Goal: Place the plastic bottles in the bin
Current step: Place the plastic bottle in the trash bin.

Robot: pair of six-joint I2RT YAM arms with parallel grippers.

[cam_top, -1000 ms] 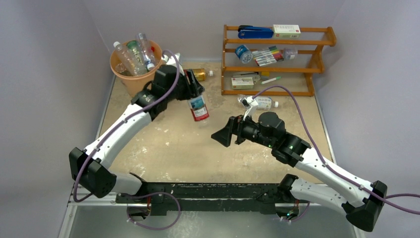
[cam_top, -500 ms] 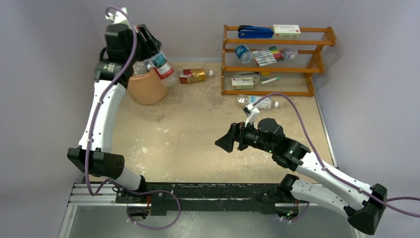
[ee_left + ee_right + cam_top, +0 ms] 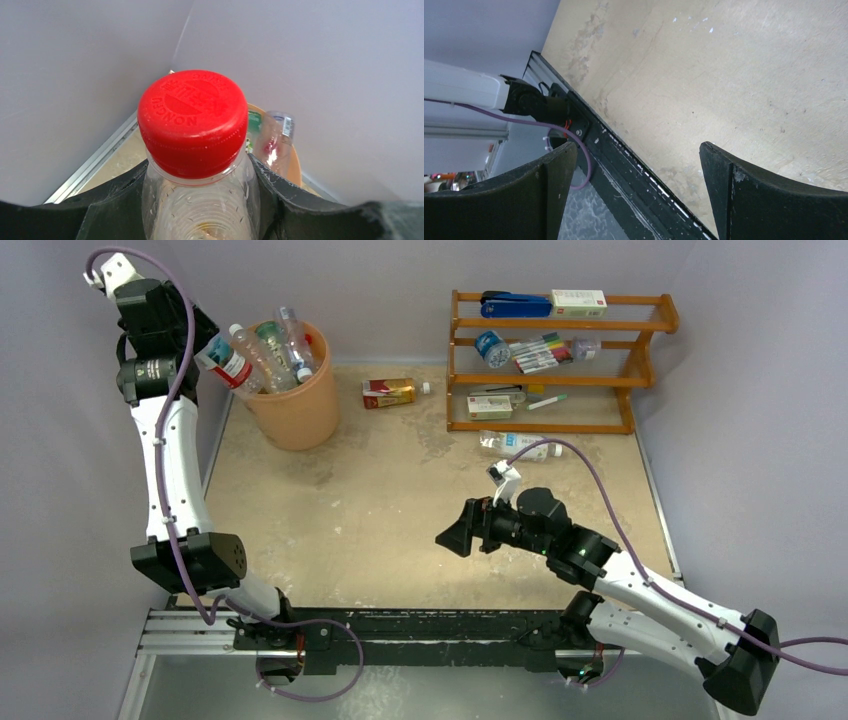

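Note:
My left gripper (image 3: 210, 352) is raised high at the far left, shut on a clear bottle with a red cap (image 3: 192, 120) and a red label (image 3: 228, 364). The bottle hangs at the left rim of the peach-orange bin (image 3: 300, 415). Several clear bottles (image 3: 272, 348) stand in the bin, and one (image 3: 275, 142) shows past the cap. A boxy red-and-gold bottle (image 3: 390, 392) lies on the table to the right of the bin. A clear bottle (image 3: 520, 447) lies in front of the rack. My right gripper (image 3: 455, 530) hovers open and empty over the table's middle (image 3: 636, 165).
A brown wooden rack (image 3: 560, 365) stands at the back right with markers, boxes, a blue stapler and a blue-labelled bottle (image 3: 492, 347). Grey walls close in on the left, back and right. The black mounting rail (image 3: 420, 625) runs along the near edge.
My left arm has swung the red-capped bottle from the table's middle up and leftward to the bin's left rim. The right arm has drawn slightly nearer, still open.

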